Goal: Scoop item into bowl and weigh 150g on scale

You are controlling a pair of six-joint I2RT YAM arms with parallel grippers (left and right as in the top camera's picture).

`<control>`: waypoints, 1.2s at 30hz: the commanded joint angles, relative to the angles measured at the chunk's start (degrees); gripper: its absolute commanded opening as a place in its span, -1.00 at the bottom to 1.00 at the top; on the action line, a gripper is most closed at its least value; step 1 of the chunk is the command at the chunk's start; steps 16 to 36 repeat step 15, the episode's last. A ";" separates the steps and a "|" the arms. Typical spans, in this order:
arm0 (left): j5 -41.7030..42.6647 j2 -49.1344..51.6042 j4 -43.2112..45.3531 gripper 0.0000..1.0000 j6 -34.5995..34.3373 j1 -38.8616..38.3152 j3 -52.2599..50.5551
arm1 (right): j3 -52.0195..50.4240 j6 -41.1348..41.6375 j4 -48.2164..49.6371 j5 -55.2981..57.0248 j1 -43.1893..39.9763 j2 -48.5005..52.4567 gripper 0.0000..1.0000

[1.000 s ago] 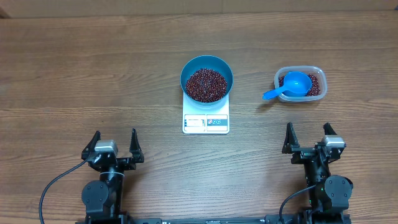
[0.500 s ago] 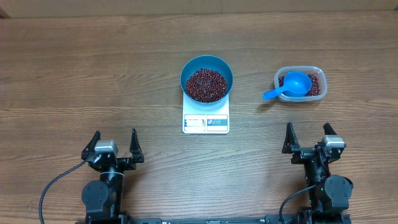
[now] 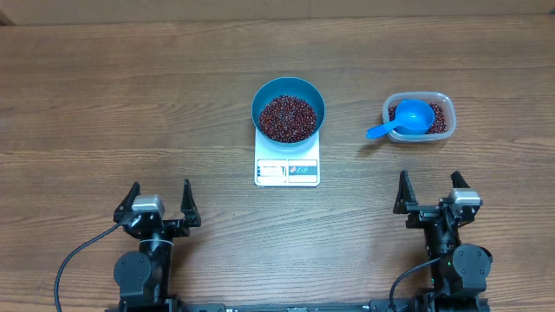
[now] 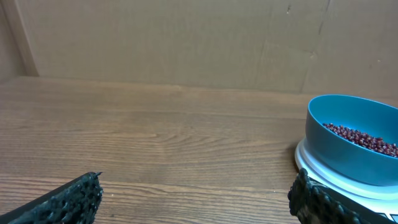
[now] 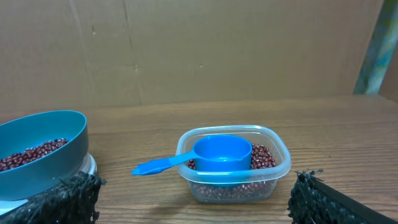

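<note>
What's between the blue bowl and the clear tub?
Bare table, except the scoop handle poking out of the tub toward the bowl; the overhead view shows it.

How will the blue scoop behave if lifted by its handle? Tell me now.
The scoop looks like thin plastic, so it is probably light and stiff. Its handle juts over the rim of the clear tub, so it may pivot or tip when gripped there. Resting on loose beans, its cup could shift.

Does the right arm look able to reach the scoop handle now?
Probably yes: the scoop rests in the tub, handle jutting over the rim, with bare table between it and the right arm's open fingers.
</note>
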 commanded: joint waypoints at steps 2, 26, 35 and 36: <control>0.76 -0.61 -0.07 0.99 0.70 -0.50 -0.24 | -0.61 -0.68 0.33 -0.13 -0.26 -0.68 1.00; 0.76 -0.61 -0.07 0.99 0.70 -0.50 -0.24 | -0.61 -0.68 0.33 -0.13 -0.26 -0.68 1.00; 0.76 -0.61 -0.07 0.99 0.70 -0.50 -0.24 | -0.61 -0.68 0.33 -0.13 -0.26 -0.68 1.00; 0.76 -0.61 -0.07 0.99 0.70 -0.50 -0.24 | -0.61 -0.68 0.33 -0.13 -0.26 -0.68 1.00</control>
